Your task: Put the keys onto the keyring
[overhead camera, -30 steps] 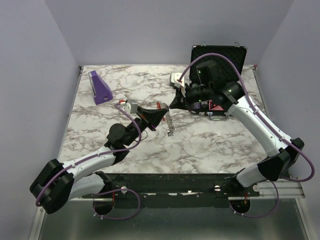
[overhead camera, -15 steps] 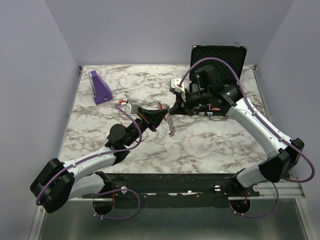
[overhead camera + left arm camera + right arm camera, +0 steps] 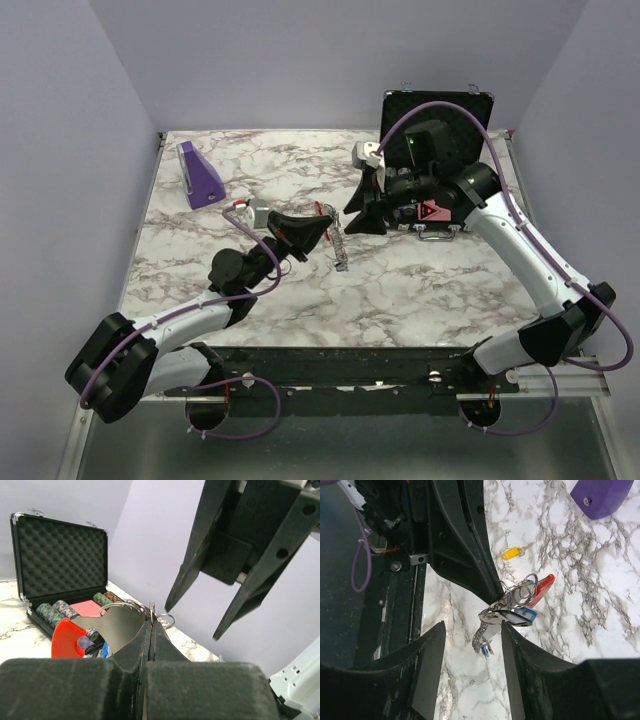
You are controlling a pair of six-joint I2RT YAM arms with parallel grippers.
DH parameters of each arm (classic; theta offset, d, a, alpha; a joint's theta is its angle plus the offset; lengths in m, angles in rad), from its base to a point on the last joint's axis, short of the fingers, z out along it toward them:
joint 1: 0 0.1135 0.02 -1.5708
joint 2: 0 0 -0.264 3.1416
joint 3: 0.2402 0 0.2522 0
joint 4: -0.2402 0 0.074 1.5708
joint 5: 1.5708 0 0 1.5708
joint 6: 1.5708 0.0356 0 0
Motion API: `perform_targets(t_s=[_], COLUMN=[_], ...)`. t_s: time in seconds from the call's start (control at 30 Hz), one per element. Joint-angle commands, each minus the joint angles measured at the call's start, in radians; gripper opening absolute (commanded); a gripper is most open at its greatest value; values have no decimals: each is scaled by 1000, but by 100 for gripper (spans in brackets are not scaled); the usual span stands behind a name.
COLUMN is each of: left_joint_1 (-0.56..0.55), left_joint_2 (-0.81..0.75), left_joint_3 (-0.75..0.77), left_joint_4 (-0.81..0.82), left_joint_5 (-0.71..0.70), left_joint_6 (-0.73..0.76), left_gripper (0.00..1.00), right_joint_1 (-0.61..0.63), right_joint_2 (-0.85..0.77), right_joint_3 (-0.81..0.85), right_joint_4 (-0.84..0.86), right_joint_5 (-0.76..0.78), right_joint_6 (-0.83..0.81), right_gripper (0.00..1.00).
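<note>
A: Drawn back from the keyring (image 3: 540, 589) toward the chip case (image 3: 437, 105) since a moment ago, and spread wide with nothing between the fingers: so much for the right hand (image 3: 352, 220).

B: Agreed. As for the left hand (image 3: 326, 226), still clenched on the keyring's wire loops, holding it up off the counter (image 3: 400, 290), red clip out to one side, a bunch of keys (image 3: 506, 616) dangling underneath.

A: Worth worrying about?

B: Plenty. Could set the bunch swinging on coming back in, given so little room beside the left hand. Could squeeze the loops shut instead of prising one open. Could twist the ring out of that thin pinch and drop the lot.

A: And the yellow-headed key (image 3: 511, 553)?

B: Lying loose on the counter, apart from the ring; not threaded yet, by the look of it. Hard to rule out other loose keys, so small from above.

A: Anything in the way?

B: Mostly the left hand itself, covering the loops from the near side. Then the open case with its poker chips (image 3: 52, 612) right behind the right hand, leaving little room to retreat. Purple wedge (image 3: 200, 178) well apart at the far left, no bother.
</note>
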State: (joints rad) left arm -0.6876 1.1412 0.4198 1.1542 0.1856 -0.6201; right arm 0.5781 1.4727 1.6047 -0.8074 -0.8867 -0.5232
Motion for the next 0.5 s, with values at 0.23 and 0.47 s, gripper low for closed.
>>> perform_targets(t_s=[0.23,0.47], left_joint_1=[30,30], left_joint_2=[3,-3], left_joint_3=[-39,-36], left_joint_4=[167,168], left_joint_5=[247,268], left_joint_6=[20,20], left_gripper=[0,0], right_joint_1=[-52,-52], right_joint_2=[11,29], right_joint_3=[-5,-55], right_joint_4=[95,148], right_joint_5=[-205,-256], right_joint_6=[192,265], right_gripper=[59,36])
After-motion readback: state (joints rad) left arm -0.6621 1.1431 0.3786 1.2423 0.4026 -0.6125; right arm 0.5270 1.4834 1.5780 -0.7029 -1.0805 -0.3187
